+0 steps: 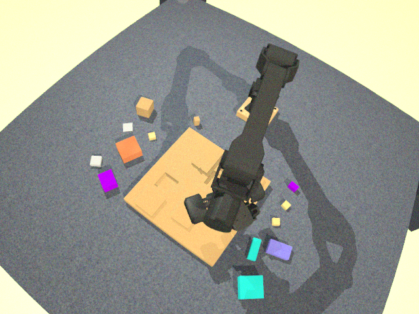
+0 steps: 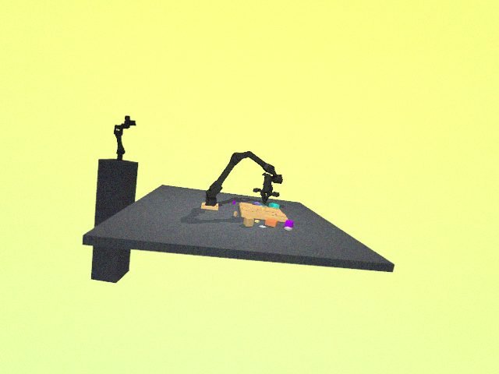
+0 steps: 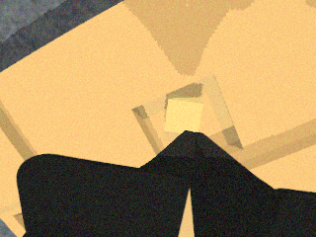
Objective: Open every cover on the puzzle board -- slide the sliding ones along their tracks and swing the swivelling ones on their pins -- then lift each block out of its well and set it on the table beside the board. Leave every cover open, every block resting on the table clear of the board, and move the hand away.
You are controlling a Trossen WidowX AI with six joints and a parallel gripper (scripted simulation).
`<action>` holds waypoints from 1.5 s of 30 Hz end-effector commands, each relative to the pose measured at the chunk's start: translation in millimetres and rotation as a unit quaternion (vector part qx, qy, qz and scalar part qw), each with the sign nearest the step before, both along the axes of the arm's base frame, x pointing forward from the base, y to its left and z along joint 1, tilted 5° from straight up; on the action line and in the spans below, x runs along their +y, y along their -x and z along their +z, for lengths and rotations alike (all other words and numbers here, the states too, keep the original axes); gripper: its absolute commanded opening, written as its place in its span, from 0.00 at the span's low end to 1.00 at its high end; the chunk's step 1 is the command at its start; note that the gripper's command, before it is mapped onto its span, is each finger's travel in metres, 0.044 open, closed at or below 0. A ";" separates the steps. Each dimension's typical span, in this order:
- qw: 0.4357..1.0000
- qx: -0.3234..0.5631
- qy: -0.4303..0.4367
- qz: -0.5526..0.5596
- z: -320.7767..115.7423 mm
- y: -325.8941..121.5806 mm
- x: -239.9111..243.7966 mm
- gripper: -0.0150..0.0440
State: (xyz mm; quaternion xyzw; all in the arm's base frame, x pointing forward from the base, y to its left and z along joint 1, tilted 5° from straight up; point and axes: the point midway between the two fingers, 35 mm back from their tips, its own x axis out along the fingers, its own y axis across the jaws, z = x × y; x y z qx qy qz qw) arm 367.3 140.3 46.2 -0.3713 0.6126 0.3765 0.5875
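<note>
My gripper (image 2: 264,202) (image 3: 191,140) clenched on nothing above the puzzle board (image 1: 148,182) (image 2: 262,212) (image 3: 74,109), a pale yellow block (image 3: 184,115) in a square well (image 3: 222,109) just ahead of my fingertips, the orange block (image 1: 129,149) (image 2: 270,222) on the table (image 1: 67,118) (image 2: 201,237) (image 3: 30,25), well apart from me.

No text, label, brand, number or sign can be read in the top, exterior or wrist view.
</note>
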 end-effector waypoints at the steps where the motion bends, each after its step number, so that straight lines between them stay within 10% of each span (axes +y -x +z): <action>1: 1.000 0.006 0.001 0.002 -19.4 4.5 -0.6 0.25; 45: 1.000 0.006 0.001 0.001 -35.1 2.2 -13.0 0.25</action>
